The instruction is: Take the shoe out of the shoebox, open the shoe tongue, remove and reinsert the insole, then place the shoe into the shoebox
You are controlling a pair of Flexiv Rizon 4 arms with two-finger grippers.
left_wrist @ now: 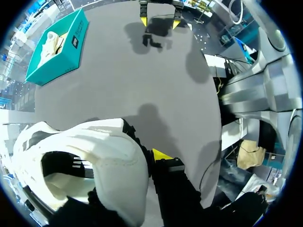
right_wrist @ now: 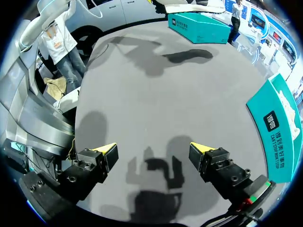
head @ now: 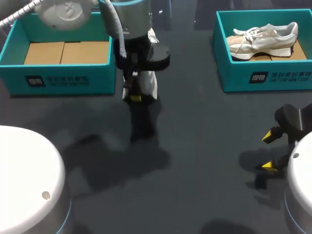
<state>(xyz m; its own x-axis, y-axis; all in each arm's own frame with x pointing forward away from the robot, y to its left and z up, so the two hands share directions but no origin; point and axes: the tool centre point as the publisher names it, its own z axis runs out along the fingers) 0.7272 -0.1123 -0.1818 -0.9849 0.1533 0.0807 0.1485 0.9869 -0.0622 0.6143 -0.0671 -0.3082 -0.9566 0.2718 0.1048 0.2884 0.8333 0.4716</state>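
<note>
Across the dark table [head: 195, 146], far edge: left shoebox [head: 58, 80], teal, bare cardboard floor showing. Right shoebox [head: 265, 78], teal, holds a beige sneaker [head: 265, 39]. White shoe [left_wrist: 94, 156] hangs over the table just beside the left shoebox's right end, left gripper [head: 135, 97] fingers clamped on it. Right gripper [right_wrist: 154, 151] hovers over the table's near right, fingers wide apart.
</note>
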